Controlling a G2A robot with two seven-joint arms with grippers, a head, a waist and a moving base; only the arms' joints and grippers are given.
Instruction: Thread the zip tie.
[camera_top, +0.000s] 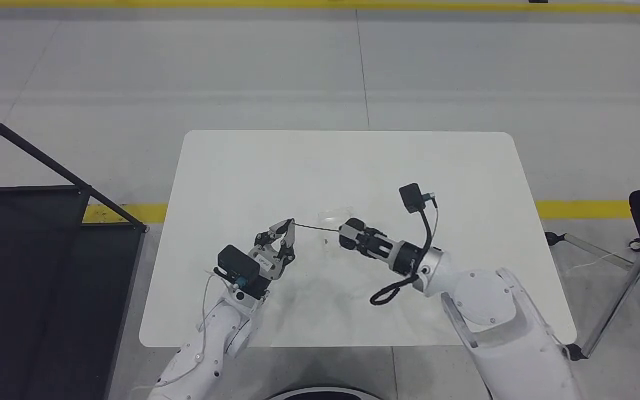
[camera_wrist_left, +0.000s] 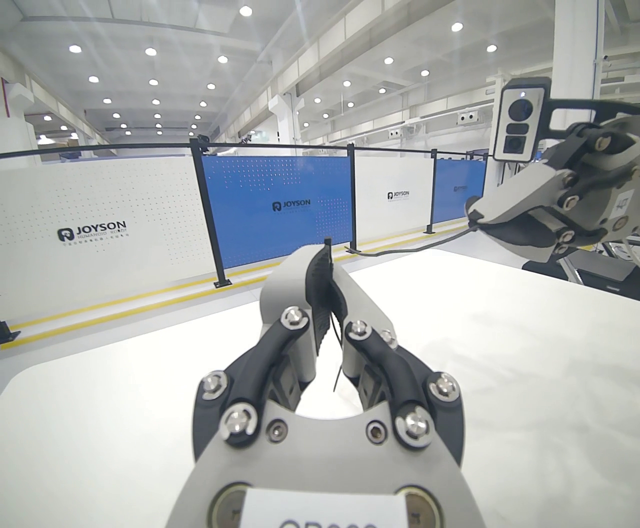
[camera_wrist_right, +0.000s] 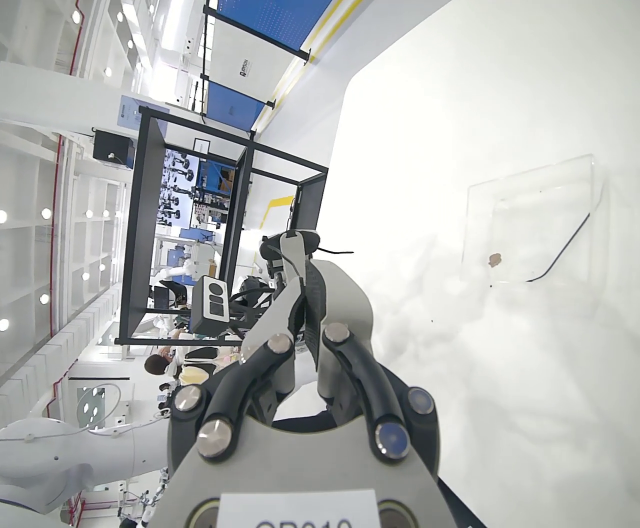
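Note:
A thin black zip tie (camera_top: 315, 229) stretches well above the white table (camera_top: 420, 180), between my two grippers near the table's middle. My left gripper (camera_top: 283, 232) is shut on one end of it. In the left wrist view that end (camera_wrist_left: 327, 245) sticks up past the closed left gripper (camera_wrist_left: 325, 262), and a short tail (camera_wrist_left: 337, 380) hangs below the fingers. My right gripper (camera_top: 345, 232) is shut on the strap's other part (camera_wrist_left: 415, 247), as the right wrist view's own gripper (camera_wrist_right: 305, 280) also shows. The two grippers face each other, a short gap apart.
A clear shallow tray (camera_wrist_right: 530, 220) lies on the table just beyond the grippers, with another black zip tie (camera_wrist_right: 565, 250) and a small brown speck in it. A black-framed stand (camera_top: 50, 170) is off the table's left edge. Bare tabletop surrounds the grippers.

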